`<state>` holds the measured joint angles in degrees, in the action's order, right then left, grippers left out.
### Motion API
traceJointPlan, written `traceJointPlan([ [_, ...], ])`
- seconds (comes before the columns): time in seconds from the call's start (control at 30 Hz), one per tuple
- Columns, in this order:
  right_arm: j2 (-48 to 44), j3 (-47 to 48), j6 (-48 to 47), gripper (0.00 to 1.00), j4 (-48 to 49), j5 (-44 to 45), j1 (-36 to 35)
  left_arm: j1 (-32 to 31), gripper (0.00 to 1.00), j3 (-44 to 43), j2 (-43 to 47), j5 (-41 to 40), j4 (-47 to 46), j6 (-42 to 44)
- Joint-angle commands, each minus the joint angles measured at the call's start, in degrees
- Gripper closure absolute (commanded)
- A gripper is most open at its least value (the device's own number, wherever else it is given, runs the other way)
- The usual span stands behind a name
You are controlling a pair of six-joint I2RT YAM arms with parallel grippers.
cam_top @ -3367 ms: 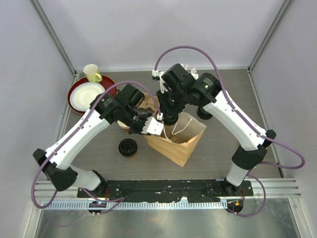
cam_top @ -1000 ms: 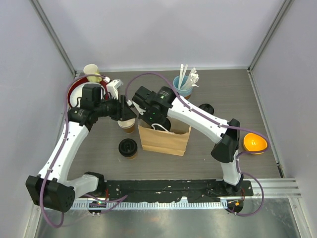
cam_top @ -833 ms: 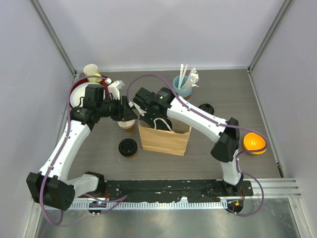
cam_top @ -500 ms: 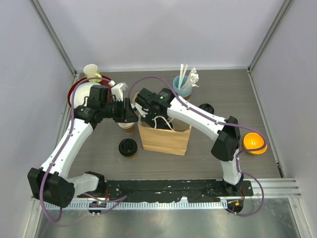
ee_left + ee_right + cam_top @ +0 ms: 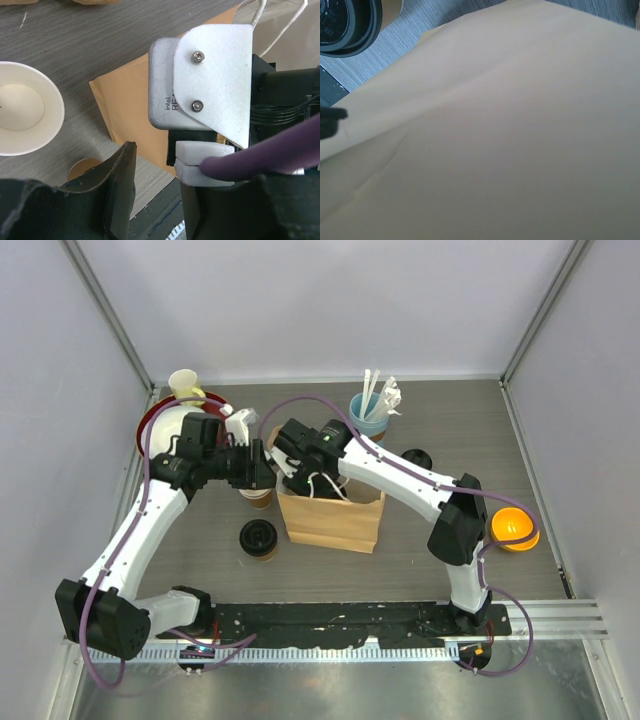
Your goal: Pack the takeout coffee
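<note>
One takeout coffee [image 5: 259, 538], a tan cup with a black sip lid, stands on the table left of the brown paper bag [image 5: 335, 518]. Its lid [image 5: 342, 20] shows at the top left corner of the right wrist view. A second black lid [image 5: 418, 458] peeks out behind the right arm; I cannot tell if a cup is under it. My left gripper [image 5: 268, 471] slants down at the bag's upper left corner, open, with nothing between its black fingers [image 5: 117, 190]. My right gripper [image 5: 300, 466] reaches into the bag's mouth at the back left, its fingers hidden by paper.
A lidless tan cup [image 5: 258, 496] with a white inside [image 5: 22, 122] stands under the left wrist. Also here are a red plate [image 5: 150, 420] holding a white dish, a yellow cup [image 5: 185, 387], a blue cup of stirrers [image 5: 372, 410] and an orange bowl [image 5: 515, 528].
The left gripper has swung left, up to the bag's left corner. The right gripper has moved down into the bag.
</note>
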<state>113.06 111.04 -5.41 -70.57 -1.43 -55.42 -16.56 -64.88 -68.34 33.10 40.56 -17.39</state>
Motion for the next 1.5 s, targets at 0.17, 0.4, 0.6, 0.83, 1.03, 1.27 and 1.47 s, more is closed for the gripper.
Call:
traceJointPlan([
  [0.17,-0.2,5.0,-5.2,0.55,-3.1,-3.9,-3.7,-1.2,0.57,-1.4,0.0,1.2,-4.9,1.0],
  [0.4,-1.4,8.6,-3.1,0.47,-3.8,-3.2,-3.8,-1.3,0.57,-2.0,-0.2,1.5,-4.6,1.7],
  [0.6,-3.7,10.2,-2.1,0.41,-3.4,-2.8,-3.8,-1.3,0.57,-2.4,-0.2,1.7,-4.1,2.3],
  [0.83,-6.4,11.0,-1.2,0.27,-2.6,-2.7,-4.0,-1.3,0.57,-2.5,-0.2,1.7,-3.3,3.3],
  [1.03,-7.6,13.2,-0.6,0.22,-3.0,-2.8,-3.9,-1.3,0.57,-2.5,-0.1,1.6,-3.3,3.5],
  [1.27,-8.6,14.2,0.6,0.22,-3.6,-2.3,-3.9,-1.3,0.57,-3.1,-0.1,1.8,-2.7,4.0],
  [1.47,-9.7,18.5,2.3,0.22,-4.1,-1.8,-3.9,-1.4,0.57,-4.1,-0.3,1.4,-1.8,5.2],
])
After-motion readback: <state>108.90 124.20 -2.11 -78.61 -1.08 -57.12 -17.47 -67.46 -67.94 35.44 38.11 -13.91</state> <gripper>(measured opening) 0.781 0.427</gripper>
